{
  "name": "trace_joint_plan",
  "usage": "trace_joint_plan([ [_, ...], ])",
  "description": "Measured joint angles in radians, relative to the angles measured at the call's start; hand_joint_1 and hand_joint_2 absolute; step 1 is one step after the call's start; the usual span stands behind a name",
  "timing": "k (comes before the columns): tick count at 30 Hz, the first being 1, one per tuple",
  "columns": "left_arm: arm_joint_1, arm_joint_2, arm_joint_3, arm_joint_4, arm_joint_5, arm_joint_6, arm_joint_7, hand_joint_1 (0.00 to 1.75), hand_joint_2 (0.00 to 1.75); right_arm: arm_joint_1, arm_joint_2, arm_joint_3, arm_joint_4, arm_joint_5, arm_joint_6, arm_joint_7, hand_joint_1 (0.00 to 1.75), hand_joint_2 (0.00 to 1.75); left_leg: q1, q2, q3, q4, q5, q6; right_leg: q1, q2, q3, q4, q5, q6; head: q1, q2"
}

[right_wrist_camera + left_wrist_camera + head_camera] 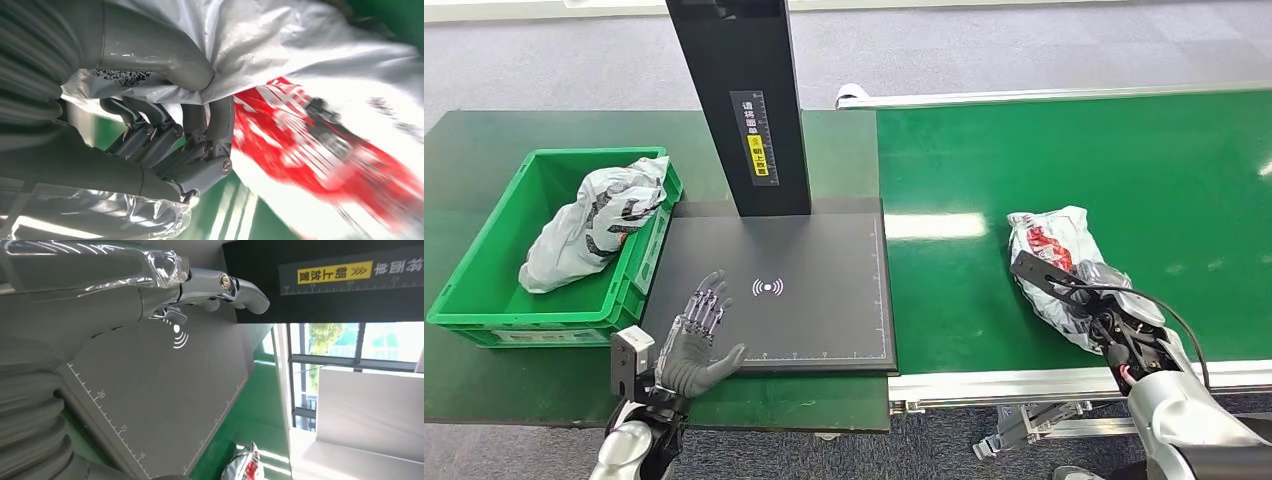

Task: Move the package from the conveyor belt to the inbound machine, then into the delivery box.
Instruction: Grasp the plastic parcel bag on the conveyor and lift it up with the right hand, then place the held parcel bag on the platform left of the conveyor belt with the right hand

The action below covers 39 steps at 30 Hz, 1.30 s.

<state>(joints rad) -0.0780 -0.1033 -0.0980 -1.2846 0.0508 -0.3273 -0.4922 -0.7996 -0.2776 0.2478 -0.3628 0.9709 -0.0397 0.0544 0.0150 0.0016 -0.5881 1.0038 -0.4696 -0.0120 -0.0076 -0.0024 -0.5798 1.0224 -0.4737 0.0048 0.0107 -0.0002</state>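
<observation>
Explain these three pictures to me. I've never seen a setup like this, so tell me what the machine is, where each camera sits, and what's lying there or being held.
This is a humanoid robot with two arms. The wide picture looks down from its head. The other two come from cameras at its wrists, so they look turned.

The right hand grips a white and red package on the green conveyor belt; its wrist picture shows the thumb pressing into the plastic.

The left hand holds nothing, fingers apart over the black inbound machine. Beside it, a green delivery box already holds another bag.
</observation>
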Motion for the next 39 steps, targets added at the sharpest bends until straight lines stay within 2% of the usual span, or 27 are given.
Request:
trace_joint_plan([
  [4, 0.036, 0.0, 0.014, -0.058, -0.007, 0.062, -0.02, 0.0, 1.75, 0.016, 0.025, -0.064, -0.081, -0.126, -0.161, -0.258, 1.75, 1.75, 0.0, 0.0, 0.0, 0.0, 0.0, 0.0, 0.0, 0.0, -0.001, 0.0, 0.0, 0.0, 0.0, 0.0],
  [10, 0.074, -0.022, 0.044, -0.16, -0.052, 0.315, -0.132, 0.0, 1.75, 0.087, 0.066, -0.158, -0.272, -0.277, -0.342, -0.522, 1.75, 1.75, 0.0, -0.001, -0.001, 0.0, 0.0, 0.0, 0.0, -0.001, -0.001, 0.0, -0.001, 0.0, 0.0, 0.0],
  [14, 0.084, -0.046, 0.06, -0.251, -0.046, 0.505, -0.201, 0.0, 1.75, 0.158, 0.1, -0.173, -0.434, -0.32, -0.511, -0.636, 1.75, 1.75, 0.0, -0.001, -0.001, 0.0, 0.0, 0.0, 0.0, -0.001, -0.001, 0.0, -0.001, 0.0, 0.0, 0.0],
  [17, 0.088, -0.057, 0.062, -0.324, -0.041, 0.584, -0.206, 0.0, 1.75, 0.222, 0.131, -0.17, -0.565, -0.301, -0.61, -0.693, 1.75, 1.75, 0.0, -0.001, -0.001, 0.0, 0.0, 0.0, 0.0, -0.001, -0.001, 0.0, -0.001, 0.0, 0.0, 0.0],
  [19, 0.089, -0.065, 0.064, -0.367, -0.027, 0.614, -0.207, 0.0, 1.75, 0.261, 0.155, -0.168, -0.649, -0.234, -0.643, -0.727, 1.75, 1.75, 0.0, 0.0, -0.001, 0.0, 0.0, 0.0, 0.001, -0.001, -0.001, 0.0, -0.001, 0.0, 0.0, 0.0],
  [24, 0.088, -0.083, 0.078, -0.45, -0.027, 0.681, -0.207, 0.0, 1.75, 0.324, 0.213, -0.141, -0.811, 0.04, -0.651, -0.748, 1.75, 1.75, 0.001, 0.0, 0.0, -0.001, 0.0, 0.0, 0.001, 0.0, -0.001, 0.0, -0.001, 0.0, 0.0, 0.0],
  [27, 0.08, -0.087, 0.082, -0.465, -0.023, 0.687, -0.207, 0.0, 1.75, 0.326, 0.243, -0.086, -0.84, 0.248, -0.652, -0.745, 1.75, 1.75, 0.001, 0.001, 0.0, -0.001, 0.0, 0.0, 0.001, 0.0, 0.0, 0.0, -0.001, 0.0, 0.0, 0.0],
  [30, 0.065, -0.088, 0.083, -0.465, -0.017, 0.677, -0.207, 0.0, 1.75, 0.313, 0.269, -0.011, -0.831, 0.38, -0.652, -0.72, 1.75, 1.75, 0.001, 0.0, 0.0, -0.001, 0.0, 0.0, 0.001, 0.0, 0.0, 0.0, -0.001, 0.0, 0.0, 0.0],
  [35, 0.044, -0.092, 0.084, -0.462, -0.012, 0.657, -0.207, 0.0, 1.75, 0.251, 0.306, 0.164, -0.685, 0.481, -0.652, -0.627, 1.75, 1.75, 0.001, 0.002, 0.001, -0.001, 0.0, 0.0, 0.001, 0.0, 0.0, 0.0, -0.001, 0.0, 0.0, 0.0],
  [39, 0.04, -0.094, 0.083, -0.456, -0.008, 0.642, -0.207, 0.0, 1.75, 0.197, 0.337, 0.307, -0.503, 0.495, -0.627, -0.551, 1.75, 1.75, 0.001, 0.001, 0.001, -0.001, 0.0, 0.0, 0.001, 0.0, 0.0, 0.0, -0.001, 0.0, 0.0, 0.0],
])
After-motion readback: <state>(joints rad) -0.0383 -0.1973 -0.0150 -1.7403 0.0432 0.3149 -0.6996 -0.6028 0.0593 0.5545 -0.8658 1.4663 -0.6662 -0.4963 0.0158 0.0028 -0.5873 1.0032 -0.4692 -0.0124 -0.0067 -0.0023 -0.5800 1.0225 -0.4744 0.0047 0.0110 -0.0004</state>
